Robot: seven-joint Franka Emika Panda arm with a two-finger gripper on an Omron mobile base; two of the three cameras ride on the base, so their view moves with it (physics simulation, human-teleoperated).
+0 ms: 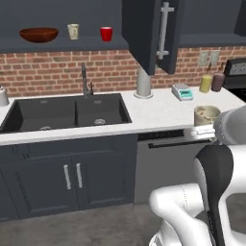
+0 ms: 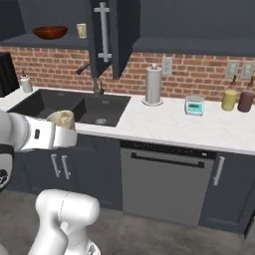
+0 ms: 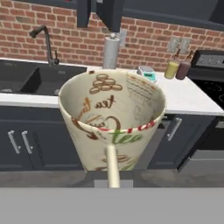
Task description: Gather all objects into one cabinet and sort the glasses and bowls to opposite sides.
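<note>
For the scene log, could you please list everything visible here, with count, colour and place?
Bowl: one, red-brown, shelf left.
Mug on shelf: one, cream, right of bowl.
Cup: one, red, right of that mug.
Held mug: one, cream with print, in the gripper.
Cabinet door: dark grey, open.
Sink: black, counter left.
Faucet: one, dark, behind sink.
Cylinder: one, grey, counter.
Scale: one, teal.
Bottles: two, yellow and brown, right.
Gripper: shut on held mug.

bowl [image 1: 39,34] left of mug [image 1: 73,31] – cup [image 1: 106,33] rightmost
</note>
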